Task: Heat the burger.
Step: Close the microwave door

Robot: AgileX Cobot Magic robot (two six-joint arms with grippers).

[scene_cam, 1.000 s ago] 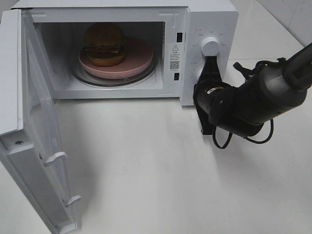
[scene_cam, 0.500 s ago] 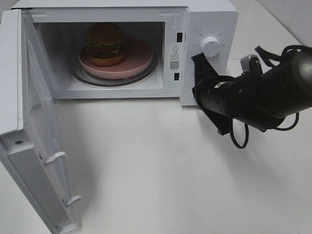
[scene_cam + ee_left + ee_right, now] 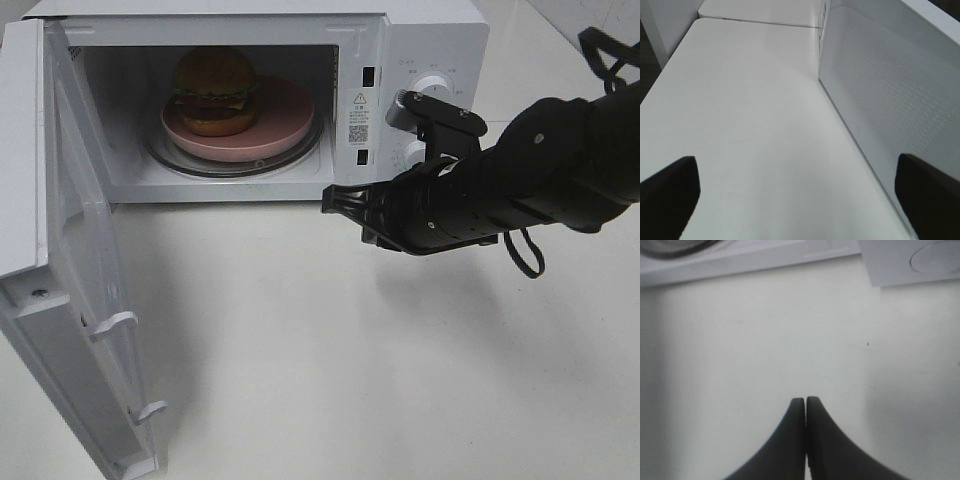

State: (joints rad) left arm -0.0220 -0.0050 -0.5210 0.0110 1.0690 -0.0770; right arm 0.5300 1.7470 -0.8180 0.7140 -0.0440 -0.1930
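1. While the microwave point(image 3: 300, 100) is standing at the back of the white worktop point(image 3: 330, 370) with its cavity exposed, its door point(image 3: 70, 270) is hanging fully swung out toward the left of the high view, hinged on that side, with its free edge reaching toward the front of the worktop.
2. Judging from this, the coming move is turning on the door: with the food already loaded, shutting it looks like the step still to do before the dial point(image 3: 432, 88) on the control panel can be used.
3. Reaching in from the right, the right arm point(image 3: 520, 190) is lying roughly level across the front of the control panel, its long axis pointing left toward the cavity mouth.
4. Sitting on the glass turntable inside, the pink plate point(image 3: 285, 125) is carrying the burger point(image 3: 213, 92), which is resting on the plate's left part, upright and whole.
5. Pressed together with nothing between its tips, the right end effector point(image 3: 335, 202) is hovering just in front of the cavity's lower right corner; the burger is lying behind it and to its left, deeper inside.
6. Spread wide and empty, the left end effector point(image 3: 800, 185) is pointing along the worktop beside a perforated white panel point(image 3: 885, 85); it is out of the high view, so which arm is nearer the door cannot be told.
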